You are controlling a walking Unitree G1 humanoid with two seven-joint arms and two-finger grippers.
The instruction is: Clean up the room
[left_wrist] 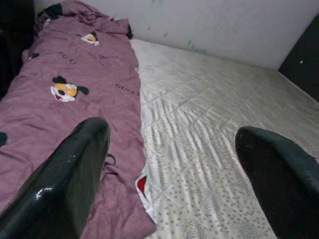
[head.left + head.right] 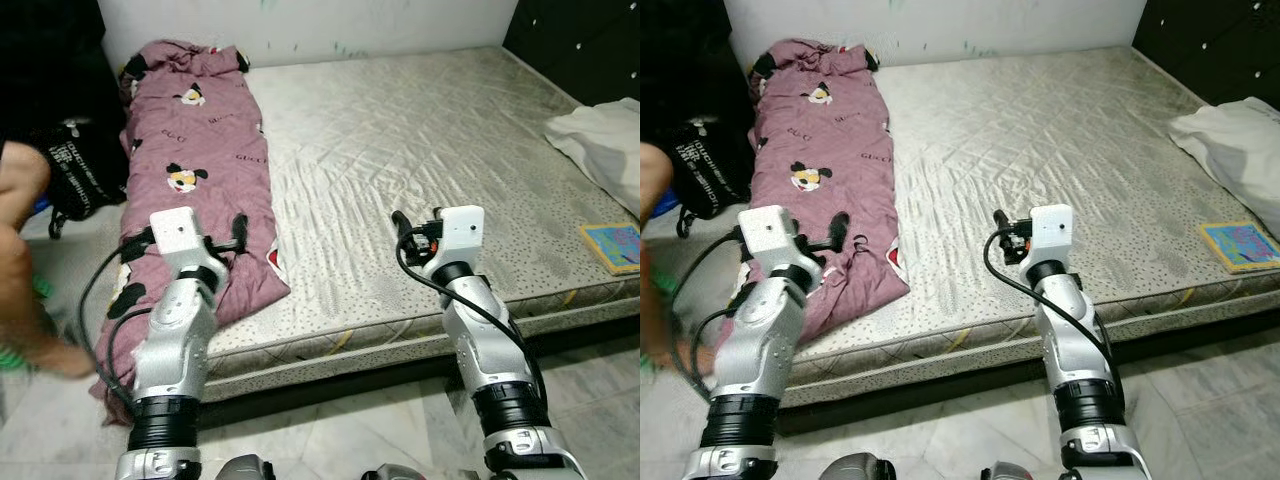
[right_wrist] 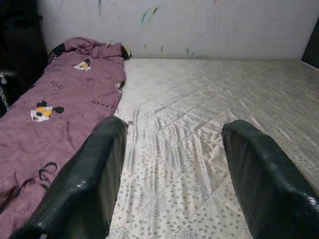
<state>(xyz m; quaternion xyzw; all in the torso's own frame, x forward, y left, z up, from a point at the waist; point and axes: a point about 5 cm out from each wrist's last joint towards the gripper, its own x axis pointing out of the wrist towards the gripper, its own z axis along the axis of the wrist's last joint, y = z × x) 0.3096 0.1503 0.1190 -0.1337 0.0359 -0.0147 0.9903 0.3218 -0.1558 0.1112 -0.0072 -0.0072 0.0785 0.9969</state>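
A mauve blanket (image 2: 200, 150) printed with cartoon mice lies crumpled along the left side of a bare quilted mattress (image 2: 400, 130), and its near end hangs over the front edge. My left gripper (image 1: 172, 134) is open and hovers over the blanket's near end, with nothing between its fingers (image 1: 70, 184). My right gripper (image 3: 174, 127) is open too, held above the bare mattress near the front edge, right of the blanket and apart from it.
A white pillow (image 2: 600, 135) and a colourful flat book (image 2: 612, 246) lie at the mattress's right end. A dark headboard (image 2: 580, 40) stands at the back right. A black bag (image 2: 80, 170) and a person's leg (image 2: 20, 260) are on the left. Tiled floor (image 2: 330, 430) lies in front.
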